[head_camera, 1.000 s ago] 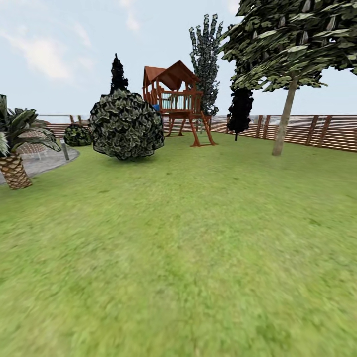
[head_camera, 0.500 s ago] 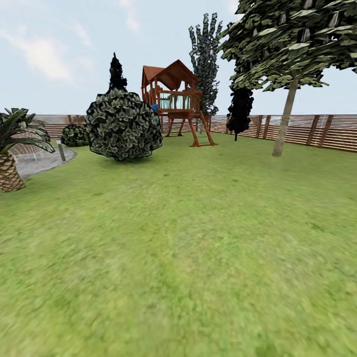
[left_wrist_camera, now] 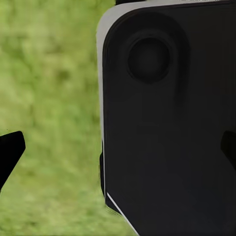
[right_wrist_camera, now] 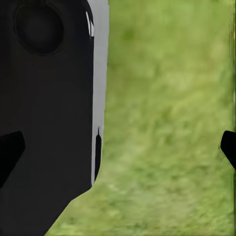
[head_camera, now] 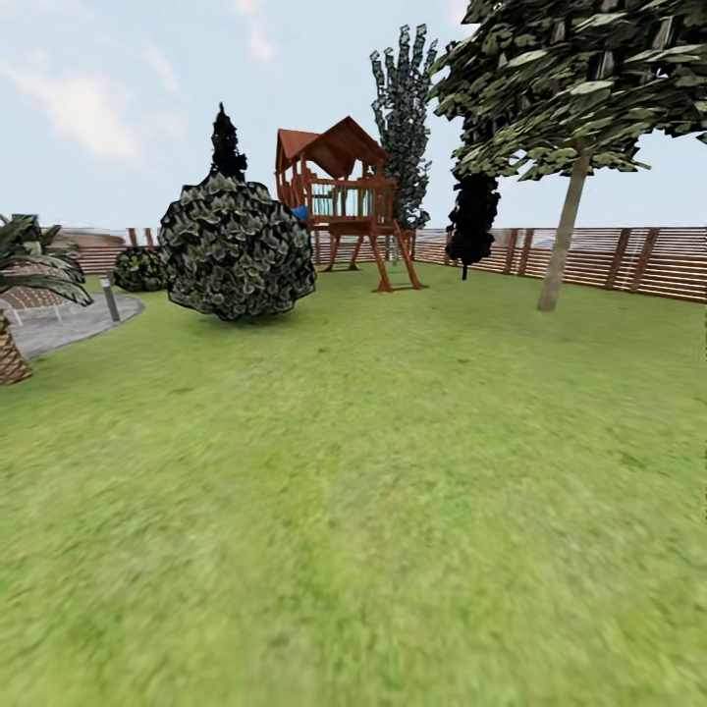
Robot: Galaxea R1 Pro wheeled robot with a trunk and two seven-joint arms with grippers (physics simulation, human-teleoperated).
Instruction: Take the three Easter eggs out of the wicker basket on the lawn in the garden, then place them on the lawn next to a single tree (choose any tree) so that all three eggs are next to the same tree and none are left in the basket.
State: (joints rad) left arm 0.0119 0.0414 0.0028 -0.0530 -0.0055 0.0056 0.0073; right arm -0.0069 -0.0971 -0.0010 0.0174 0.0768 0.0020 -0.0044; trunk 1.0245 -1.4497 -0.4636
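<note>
A: Grippers first, then; what do we make of them?

B: In the left wrist view, the left gripper [left_wrist_camera: 118,147] shows one dark fingertip at each edge of the picture, far apart, with nothing between them; we read the jaws as wide and empty; a dark panel of the robot's own body [left_wrist_camera: 167,118] sits behind them, which we judge means the arm is tucked in against the trunk for travel.

A: And the other?

B: The right gripper [right_wrist_camera: 118,147] looks the same; tips spread to either edge, no egg between, a dark body panel [right_wrist_camera: 44,113] on one side and blurred lawn [right_wrist_camera: 167,123] beyond; we judge both arms are stowed because we are driving, not reaching.

A: Where are the eggs and the basket?

B: We cannot place them from what we see; the lawn [head_camera: 373,471] ahead is bare grass out to the fence [head_camera: 628,257].

A: Any tree worth choosing?

B: The tree [head_camera: 563,236] with the slim pale trunk stands ahead on our right, near the fence; the black conifer [head_camera: 473,221] and the palm [head_camera: 25,285] at our left are candidates too, the round bush and the playhouse are not; we judge the basket is still to be found.
</note>
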